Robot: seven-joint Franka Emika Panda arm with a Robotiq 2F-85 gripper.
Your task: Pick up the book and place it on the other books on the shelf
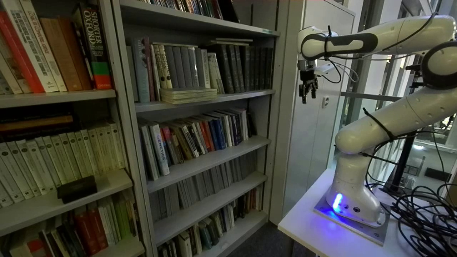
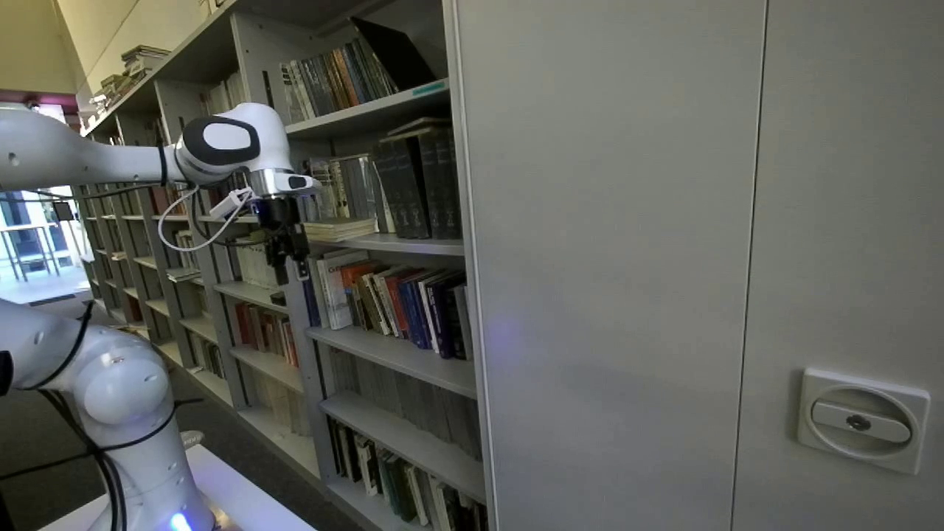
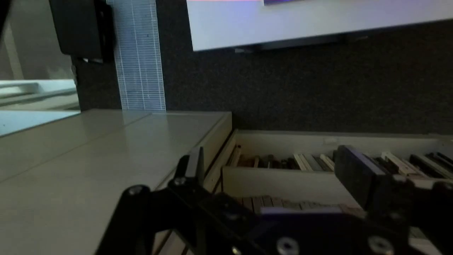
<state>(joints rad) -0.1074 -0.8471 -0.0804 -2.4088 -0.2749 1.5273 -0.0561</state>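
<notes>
Wrist view: my gripper [image 3: 269, 156] is spread wide, its fingers [image 3: 357, 173] well apart — through the gap I see lower books [image 3: 311, 163] and the dark floor [image 3: 318, 88]. In both exterior views it points down, apart from the bookcase [image 1: 123, 71]; in an exterior view it hangs before a pale door [image 1: 310, 153]. My arm [image 1: 400, 117] stands on a white table [image 1: 303, 217], a blue light [image 1: 337, 203] glowing at its base.

On the shelf [image 1: 246, 95] the other books [image 1: 184, 67] stand upright, grey and dark spines packed close. In front of the grey ones lies a stack [image 1: 189, 95] of flat tan books — and across the tops of several lies a thin flat book [image 1: 175, 45]. Whether the task's book is that one or one in the stack, I cannot tell. More flat books [image 1: 234, 41] rest on top of the dark ones.
</notes>
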